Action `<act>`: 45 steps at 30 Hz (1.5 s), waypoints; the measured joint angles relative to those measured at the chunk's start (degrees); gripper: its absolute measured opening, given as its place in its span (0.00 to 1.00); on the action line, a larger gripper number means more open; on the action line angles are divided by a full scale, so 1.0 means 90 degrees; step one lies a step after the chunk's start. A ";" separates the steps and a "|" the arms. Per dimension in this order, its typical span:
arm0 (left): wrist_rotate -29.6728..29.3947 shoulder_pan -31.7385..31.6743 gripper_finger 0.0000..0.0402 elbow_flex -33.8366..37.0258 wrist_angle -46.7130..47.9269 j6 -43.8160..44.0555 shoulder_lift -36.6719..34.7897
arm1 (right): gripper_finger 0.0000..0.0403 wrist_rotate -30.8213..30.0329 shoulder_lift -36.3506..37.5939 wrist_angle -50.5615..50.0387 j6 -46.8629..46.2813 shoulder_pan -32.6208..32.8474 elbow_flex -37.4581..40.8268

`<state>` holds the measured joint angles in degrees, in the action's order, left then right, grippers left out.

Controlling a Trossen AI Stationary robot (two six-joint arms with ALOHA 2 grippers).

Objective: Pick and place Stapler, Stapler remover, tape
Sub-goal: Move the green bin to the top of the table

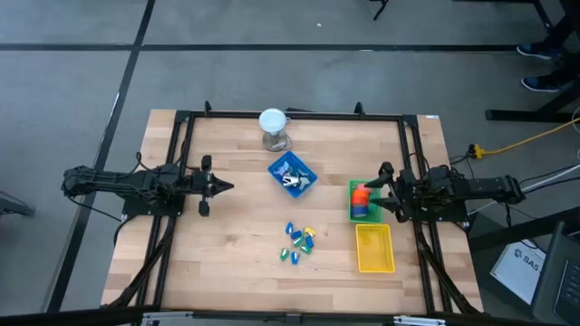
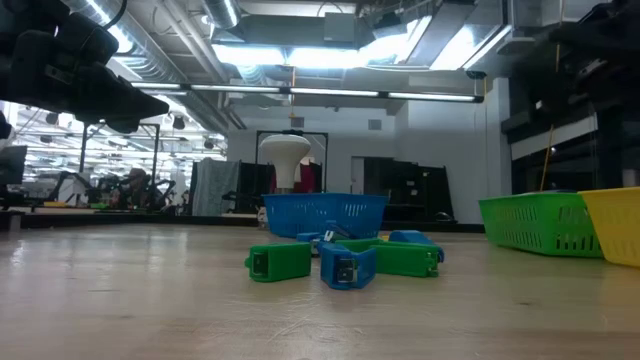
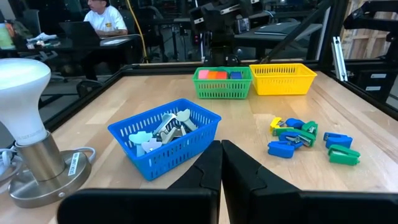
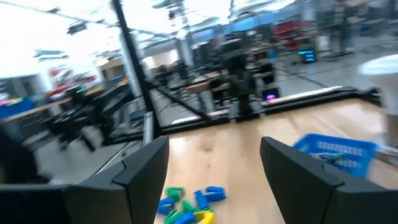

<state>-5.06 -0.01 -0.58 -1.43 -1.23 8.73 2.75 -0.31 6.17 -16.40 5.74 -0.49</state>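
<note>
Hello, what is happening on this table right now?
A two-arm robot is sorting small office items into baskets. The right gripper is open above the green basket, which holds the orange and red tape. The left gripper is shut, holds nothing and waits at the left. The blue basket holds grey claws. The staplers lie loose mid-table; the yellow basket looks empty.
</note>
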 joint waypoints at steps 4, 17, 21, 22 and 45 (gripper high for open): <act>0.0000 0.0000 0.00 0.0000 0.0000 0.0000 0.0000 | 0.64 -0.0679 -0.0001 0.0175 -0.0040 0.0000 0.0000; 0.0000 0.0000 0.00 0.0000 -0.0002 0.0000 0.0000 | 0.64 -0.2073 -0.2089 0.0122 -0.0496 0.0000 -0.0946; 0.0000 0.0000 0.00 0.0000 -0.0002 0.0000 0.0000 | 0.64 -0.2017 -0.3249 -0.0318 -0.0465 0.0000 -0.1705; 0.0000 0.0000 0.00 0.0000 -0.0002 0.0000 0.0000 | 0.64 -0.1974 -0.3529 -0.0676 -0.0469 0.0000 -0.1968; 0.0000 0.0000 0.00 -0.0002 -0.0002 0.0000 0.0002 | 0.33 0.0231 -0.7526 -0.6357 -0.2868 0.0143 -0.5244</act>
<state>-5.06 -0.01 -0.60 -1.45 -1.23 8.75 4.83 -68.04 -51.04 -42.21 7.02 -47.69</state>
